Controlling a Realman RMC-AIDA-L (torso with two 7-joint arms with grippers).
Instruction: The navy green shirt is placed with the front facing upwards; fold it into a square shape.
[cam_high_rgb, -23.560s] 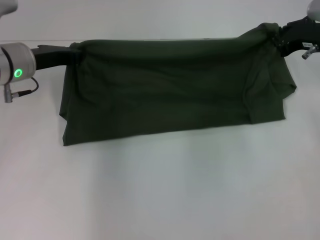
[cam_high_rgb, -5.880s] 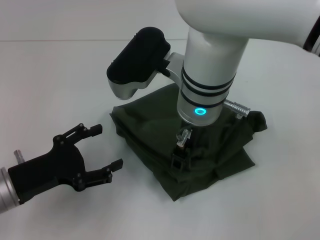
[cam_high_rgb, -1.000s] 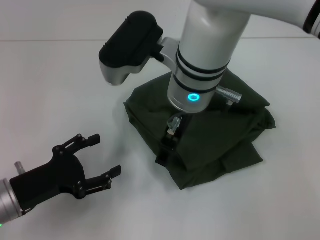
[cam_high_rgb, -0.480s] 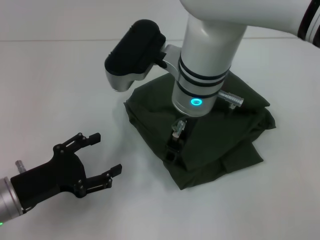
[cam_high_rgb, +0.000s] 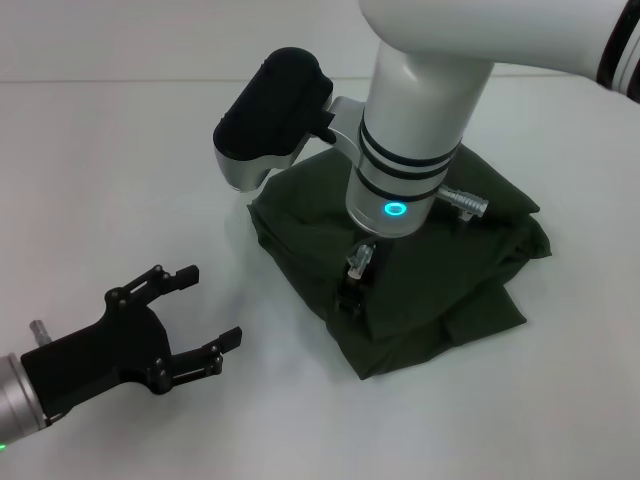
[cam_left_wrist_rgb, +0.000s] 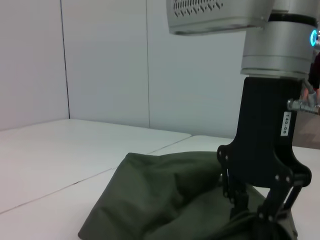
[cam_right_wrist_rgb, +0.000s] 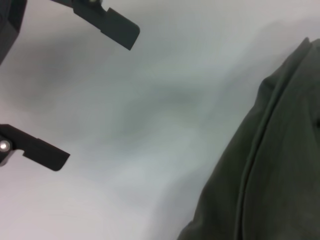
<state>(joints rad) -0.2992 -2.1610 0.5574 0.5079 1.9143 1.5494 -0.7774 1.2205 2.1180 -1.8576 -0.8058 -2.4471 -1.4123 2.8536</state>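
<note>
Olive-green cloth sits bunched near the middle of the white counter (cam_high_rgb: 120, 150): the navy green shirt (cam_high_rgb: 440, 290) is already gathered into a thick, roughly square bundle, its layers stepping out unevenly at the near corner. The right claw (cam_left_wrist_rgb: 257, 207) comes straight down onto the bundle's near-left part, its black fingers reaching into the top fold; whether they pinch fabric or merely press it I cannot tell. Judging by this pose, it is tidying or setting down the last fold. The left claw (cam_high_rgb: 200, 320) hangs just off the shirt's left side, fingers spread wide and holding nothing, apparently waiting clear. The right arm's bulky wrist hides much of the shirt's centre from above.
</note>
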